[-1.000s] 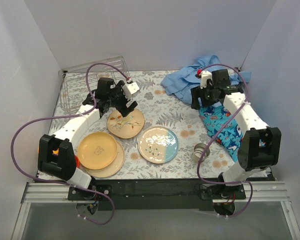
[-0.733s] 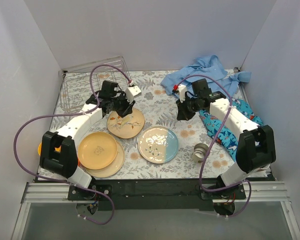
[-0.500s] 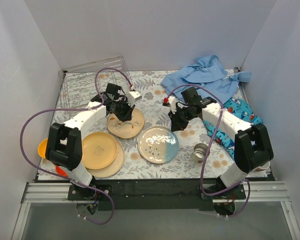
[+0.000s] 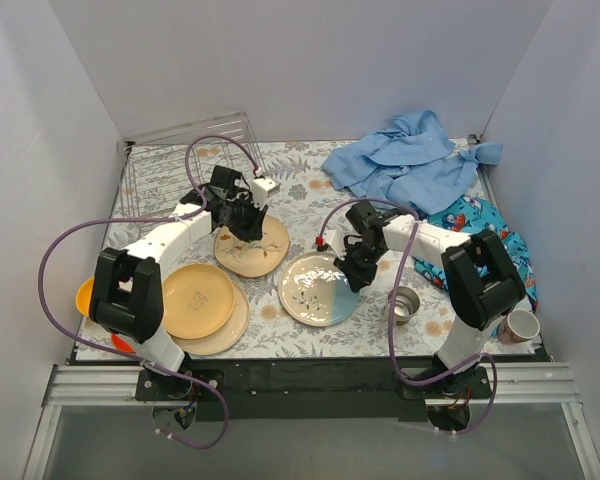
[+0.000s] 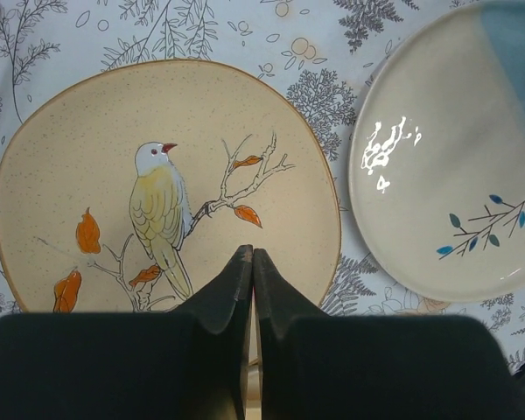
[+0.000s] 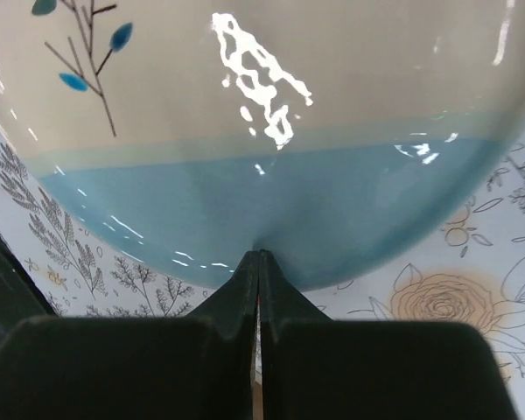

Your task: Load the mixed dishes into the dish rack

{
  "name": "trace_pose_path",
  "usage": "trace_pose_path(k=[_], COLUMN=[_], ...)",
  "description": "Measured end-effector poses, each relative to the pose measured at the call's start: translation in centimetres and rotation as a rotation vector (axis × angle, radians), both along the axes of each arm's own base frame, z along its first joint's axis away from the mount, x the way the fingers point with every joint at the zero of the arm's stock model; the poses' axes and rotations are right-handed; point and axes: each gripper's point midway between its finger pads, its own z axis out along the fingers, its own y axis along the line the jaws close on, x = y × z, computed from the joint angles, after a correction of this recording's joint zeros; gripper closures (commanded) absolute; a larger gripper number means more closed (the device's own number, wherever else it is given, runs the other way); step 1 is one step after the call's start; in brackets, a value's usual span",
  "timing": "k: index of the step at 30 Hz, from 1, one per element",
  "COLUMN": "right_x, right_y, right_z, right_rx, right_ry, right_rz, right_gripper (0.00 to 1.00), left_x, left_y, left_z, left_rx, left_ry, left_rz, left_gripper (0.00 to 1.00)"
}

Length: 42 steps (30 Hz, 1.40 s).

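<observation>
My left gripper (image 5: pixel 249 255) is shut with nothing between its fingers, hovering over the near part of the cream plate painted with a bird (image 5: pixel 166 175). In the top view that gripper (image 4: pixel 249 234) is over the floral plate (image 4: pixel 255 254). My right gripper (image 6: pixel 261 255) is shut and empty too, its tips at the blue rim of the cream-and-light-blue plate (image 6: pixel 262 131), also seen from above as gripper (image 4: pixel 351 279) and plate (image 4: pixel 310 292). Two yellow plates (image 4: pixel 198 303) lie stacked at the front left. The wire dish rack (image 4: pixel 165 180) stands at the back left.
An orange bowl (image 4: pixel 82 296) and a red bowl (image 4: pixel 120 343) sit by the left arm's base. A metal cup (image 4: pixel 405 303) and a white mug (image 4: pixel 521 325) stand at the front right. Blue cloths (image 4: pixel 410 160) and a patterned cloth (image 4: pixel 480 222) lie at the back right.
Both grippers have shut. The right arm has swung left and forward from the cloths to the blue-edged plate. The left gripper has settled over the bird plate.
</observation>
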Motion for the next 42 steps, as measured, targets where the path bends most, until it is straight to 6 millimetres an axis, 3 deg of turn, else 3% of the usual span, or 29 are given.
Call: trace_pose_path(k=[2, 3, 4, 5, 6, 8, 17, 23, 24, 27, 28, 32, 37, 42], right_x=[-0.9, -1.0, -1.5, -1.8, -2.0, -2.4, -3.8, -5.0, -5.2, -5.7, -5.6, -2.8, 2.4, 6.5], right_y=[-0.6, -1.4, -1.9, -2.2, -2.8, -3.9, -6.6, -8.2, -8.5, -8.9, -8.8, -6.8, -3.5, -2.7], right_z=[-0.1, -0.3, -0.2, -0.3, -0.2, -0.2, -0.3, -0.2, -0.2, 0.2, 0.5, 2.7, 7.5, 10.7], right_rx=[-0.009, -0.030, -0.037, -0.039, -0.052, -0.080, -0.163, -0.216, -0.229, -0.252, -0.254, -0.212, -0.077, -0.003], right_ry=[-0.014, -0.039, -0.039, -0.054, -0.077, -0.096, -0.125, -0.104, -0.094, -0.064, -0.056, -0.088, -0.196, -0.265], right_rz=[0.029, 0.052, 0.053, 0.064, 0.073, 0.081, 0.090, 0.093, 0.092, 0.082, 0.070, 0.018, -0.080, -0.179], right_gripper=[0.99, 0.99, 0.99, 0.99, 0.99, 0.99, 0.99, 0.99, 0.97, 0.67, 0.64, 0.57, 0.55, 0.56], left_x=[0.2, 0.3, 0.4, 0.5, 0.9, 1.4, 2.5, 2.6, 2.4, 1.0, 0.5, -2.2, -4.1, -5.9], left_y=[0.0, 0.0, 0.0, -0.1, -0.3, -0.6, -0.6, -0.8, -0.9, -1.3, -1.5, -2.2, -2.8, -3.6], left_z=[0.1, 0.1, 0.1, 0.0, -0.3, -1.2, -6.7, -7.5, -7.5, -7.6, -7.6, -7.5, -7.4, -7.4], left_rx=[0.000, -0.001, -0.003, -0.004, -0.003, 0.005, 0.090, 0.110, 0.110, 0.109, 0.109, 0.109, 0.108, 0.103], left_ry=[-0.007, -0.009, -0.011, -0.011, -0.011, 0.002, 0.081, 0.058, 0.046, 0.030, 0.019, 0.011, 0.015, 0.042], left_rz=[0.007, 0.010, 0.012, 0.011, 0.010, 0.005, -0.005, -0.047, -0.071, -0.135, -0.161, -0.247, -0.300, -0.353], left_gripper=[0.98, 0.83, 0.79, 0.81, 0.90, 1.00, 1.00, 1.00, 1.00, 1.00, 1.00, 1.00, 1.00, 1.00])
